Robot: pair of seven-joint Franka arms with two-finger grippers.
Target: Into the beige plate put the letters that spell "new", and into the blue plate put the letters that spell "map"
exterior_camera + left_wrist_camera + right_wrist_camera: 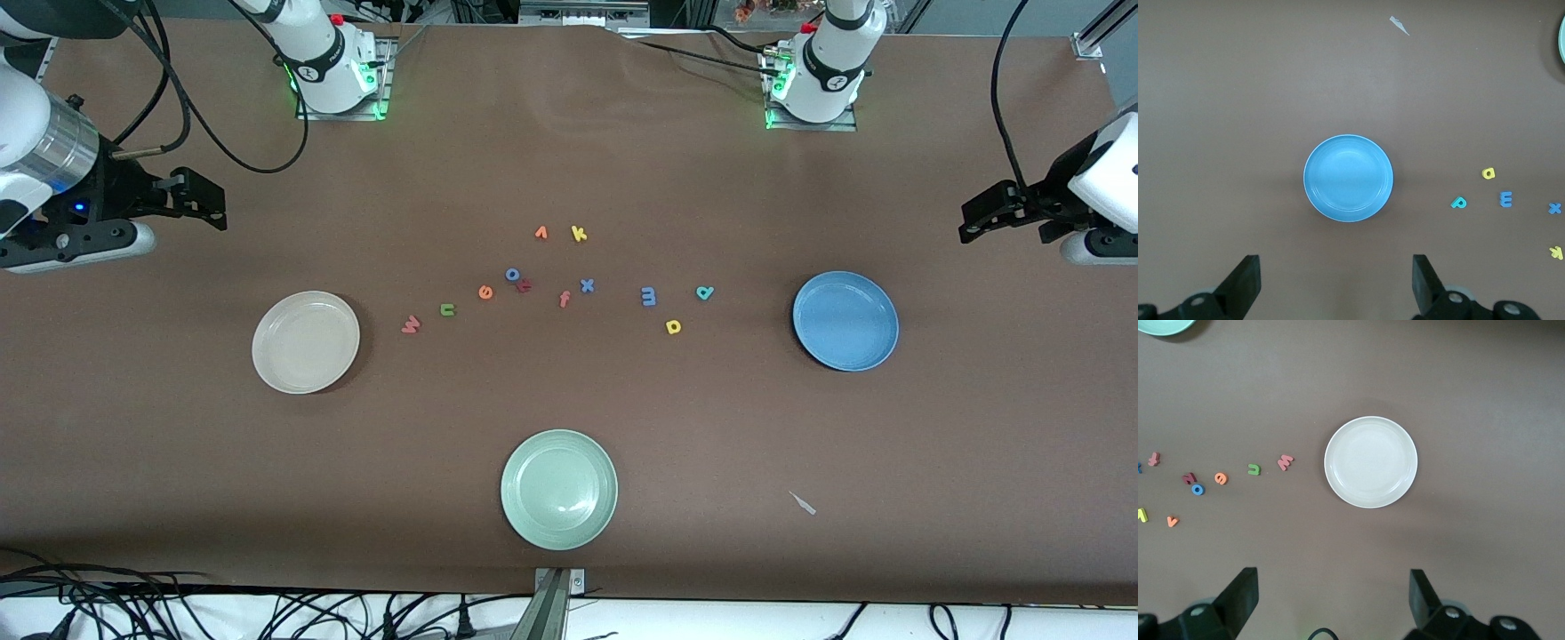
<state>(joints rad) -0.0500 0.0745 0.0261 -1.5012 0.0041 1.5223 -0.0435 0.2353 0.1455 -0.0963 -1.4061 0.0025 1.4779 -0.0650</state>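
The beige plate lies toward the right arm's end and the blue plate toward the left arm's end, both bare. Between them on the brown table lie the pinkish "w", green "n" and orange "e", then the blue "m", teal "p" and yellow "a". My right gripper hangs open high over its table end, with the beige plate below it. My left gripper hangs open over the other end, above the blue plate. Neither holds anything.
Other letters lie in the middle: orange "v", yellow "k", blue "o", a dark red letter, pinkish "f", blue "x". A pale green plate sits nearest the front camera. A small pale scrap lies beside it.
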